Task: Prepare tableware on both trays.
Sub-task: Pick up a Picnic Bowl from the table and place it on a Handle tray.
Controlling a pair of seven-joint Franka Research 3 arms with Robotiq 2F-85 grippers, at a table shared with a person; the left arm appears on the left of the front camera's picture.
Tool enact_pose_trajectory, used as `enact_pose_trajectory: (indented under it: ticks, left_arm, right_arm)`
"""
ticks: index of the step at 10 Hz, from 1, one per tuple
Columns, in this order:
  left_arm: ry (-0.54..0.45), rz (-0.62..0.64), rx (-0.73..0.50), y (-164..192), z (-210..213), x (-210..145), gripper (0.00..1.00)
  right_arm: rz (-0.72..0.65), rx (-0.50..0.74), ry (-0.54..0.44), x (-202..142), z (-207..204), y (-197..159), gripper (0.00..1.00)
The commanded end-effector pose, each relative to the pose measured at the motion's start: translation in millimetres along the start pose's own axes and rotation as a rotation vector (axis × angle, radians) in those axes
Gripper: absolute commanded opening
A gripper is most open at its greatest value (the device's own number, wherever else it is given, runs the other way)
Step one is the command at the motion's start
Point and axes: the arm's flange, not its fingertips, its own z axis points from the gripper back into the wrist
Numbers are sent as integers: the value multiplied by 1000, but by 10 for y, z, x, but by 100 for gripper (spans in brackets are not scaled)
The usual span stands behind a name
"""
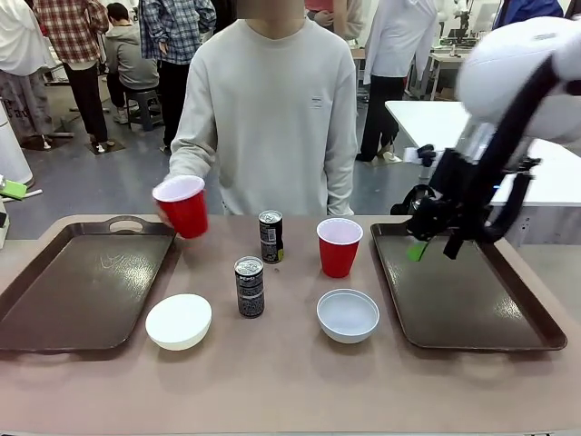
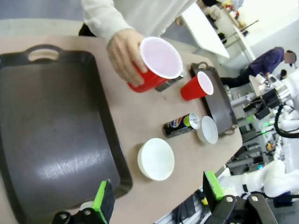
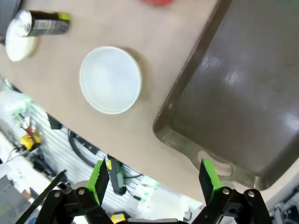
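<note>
Table (image 1: 290, 400): tan; left tray (image 1: 64, 300) and right tray (image 1: 472, 309) are set at its ends.
Cups: red cup (image 1: 184, 209) is held by a person's hand (image 2: 122, 56) near left tray; second cup (image 1: 339, 246) stands mid-table.
Between trays: far can (image 1: 270, 236), near can (image 1: 250, 286), cream bowl (image 1: 179, 321), grey bowl (image 1: 348, 314).
Claws: left claw (image 2: 158, 198) and right claw (image 1: 434, 247) are spread wide.

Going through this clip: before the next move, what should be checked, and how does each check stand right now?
1. Left tray bare: ok.
2. Right tray bare: ok.
3. Left claw open, empty: ok.
4. Right claw open, empty: ok.
5. Second cup upright on the table: ok.
6. Person's hand out of the way: not ok, it holds a red cup beside the left tray.
</note>
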Motion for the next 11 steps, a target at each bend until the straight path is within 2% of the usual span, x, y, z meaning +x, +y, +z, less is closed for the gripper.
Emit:
enact_pose_trajectory:
  ticks: [1,2,3,6,7,8,11]
  left_arm:
    - [-1,1,-1,4,4,0,100]
    - [-1,1,-1,4,4,0,100]
    - [-1,1,-1,4,4,0,100]
    - [-1,1,-1,4,4,0,100]
    - [-1,1,-1,4,4,0,100]
    - [-1,1,-1,4,4,0,100]
    - [-1,1,-1,4,4,0,100]
  right_arm:
    - [-33,-113,39,181,-166,162,100]
    - [37,-54,-1,171,-223,219,100]
    - [-9,-54,30,110,-129,102,100]
    - [7,-60,31,162,-200,169,100]
    - [-121,-129,-50,129,-346,242,100]
    - [-161,-161,-86,129,-475,335,100]
    - [-254,-267,-119,213,-959,568,100]
